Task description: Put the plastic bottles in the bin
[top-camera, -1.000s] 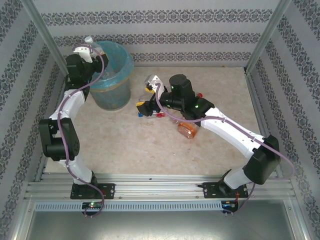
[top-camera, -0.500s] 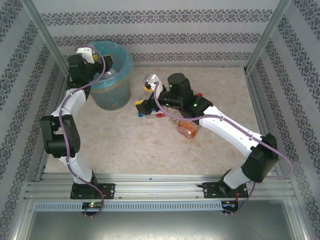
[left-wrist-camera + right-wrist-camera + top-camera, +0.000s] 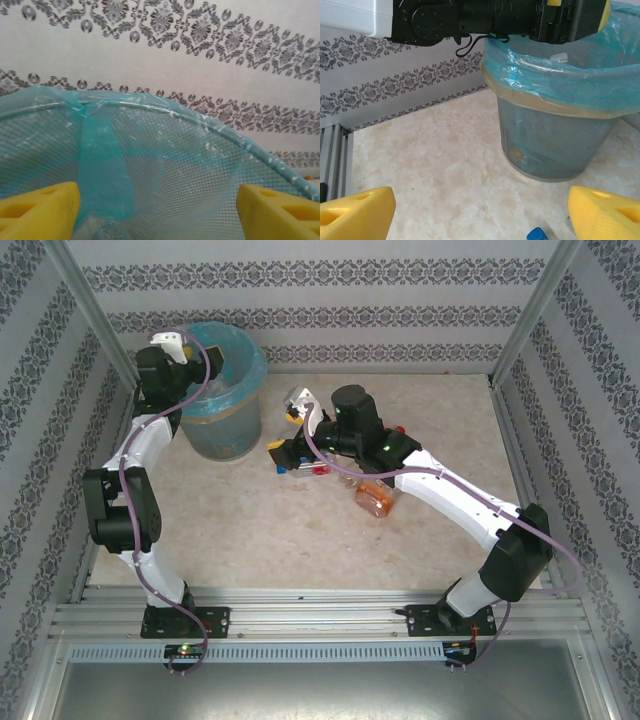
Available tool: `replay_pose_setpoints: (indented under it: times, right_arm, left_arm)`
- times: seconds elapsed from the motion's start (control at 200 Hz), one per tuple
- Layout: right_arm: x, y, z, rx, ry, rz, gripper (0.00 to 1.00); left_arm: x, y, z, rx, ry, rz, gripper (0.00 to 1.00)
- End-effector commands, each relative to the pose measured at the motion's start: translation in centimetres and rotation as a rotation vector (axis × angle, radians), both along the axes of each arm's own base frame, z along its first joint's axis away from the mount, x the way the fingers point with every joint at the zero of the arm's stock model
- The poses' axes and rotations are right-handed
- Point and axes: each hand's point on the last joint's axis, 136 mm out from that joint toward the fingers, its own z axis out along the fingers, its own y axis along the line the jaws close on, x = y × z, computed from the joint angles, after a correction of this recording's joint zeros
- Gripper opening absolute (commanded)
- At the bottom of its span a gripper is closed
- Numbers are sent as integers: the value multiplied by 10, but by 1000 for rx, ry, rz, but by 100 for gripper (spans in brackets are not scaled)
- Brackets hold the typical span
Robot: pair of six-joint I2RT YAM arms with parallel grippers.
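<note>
The bin [image 3: 248, 368], a round mesh bucket lined with a light blue bag, stands at the back left. My left gripper [image 3: 180, 344] hovers over its left rim, open and empty; in the left wrist view its yellow fingertips [image 3: 37, 207] frame the bin's lined inside [image 3: 165, 165]. My right gripper [image 3: 288, 428] is open high over the table right of the bin [image 3: 555, 130]. A clear bottle with a blue cap [image 3: 300, 467] lies beneath it, and that blue cap [image 3: 537, 234] pokes in by the right gripper [image 3: 480, 215]. An orange bottle [image 3: 374, 500] lies under the right forearm.
A red cap [image 3: 400, 428] peeks out behind the right arm. Patterned walls and metal posts close in the table on three sides. The left arm [image 3: 495, 17] reaches across above the bin. Bare marble table [image 3: 270, 530] spreads in front of the bin.
My left gripper opened over the bin and let go of the clear bottle it held; the bottle dropped inside. The right gripper edged slightly toward the bin.
</note>
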Motion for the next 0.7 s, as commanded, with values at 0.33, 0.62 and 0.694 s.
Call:
replay_pose_setpoints:
  times: [0.33, 0.62, 0.694]
  right_arm:
    - [16, -3, 8, 1, 53, -68, 88]
    - [38, -26, -1, -34, 118, -118, 84]
    - [44, -32, -5, -48, 136, -137, 84]
  left_arm:
    - [-22, 19, 81, 32, -127, 83, 84]
    - [-69, 19, 152, 94, -253, 124, 85]
    - [-86, 17, 165, 107, -273, 130, 84]
